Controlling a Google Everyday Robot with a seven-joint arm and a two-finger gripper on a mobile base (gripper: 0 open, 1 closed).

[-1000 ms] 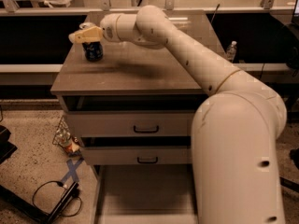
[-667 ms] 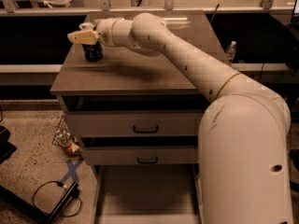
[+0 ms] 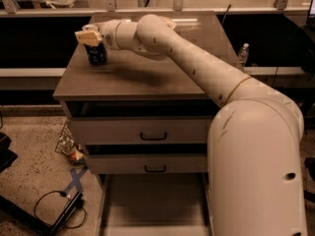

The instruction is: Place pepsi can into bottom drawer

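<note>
The pepsi can (image 3: 97,54), dark blue, stands upright on the far left part of the cabinet top (image 3: 147,68). My gripper (image 3: 89,37) is at the can's top, its pale fingers around the upper rim, reaching in from the right. The can's base rests on the top. The bottom drawer (image 3: 152,205) is pulled out below, a wide shallow tray with a bare flat floor and pale side rails. My white arm and base cover the right side of the drawers.
Two upper grey drawers (image 3: 142,131) with black handles are shut. A clear plastic bottle (image 3: 242,53) stands at the right behind the cabinet. Crumpled packaging (image 3: 69,149), blue tape and black cable (image 3: 61,208) lie on the floor at the left. A shelf rail runs along the back.
The arm has reached a little further left and the gripper has settled over the can's top. The can stays in the same spot on the cabinet.
</note>
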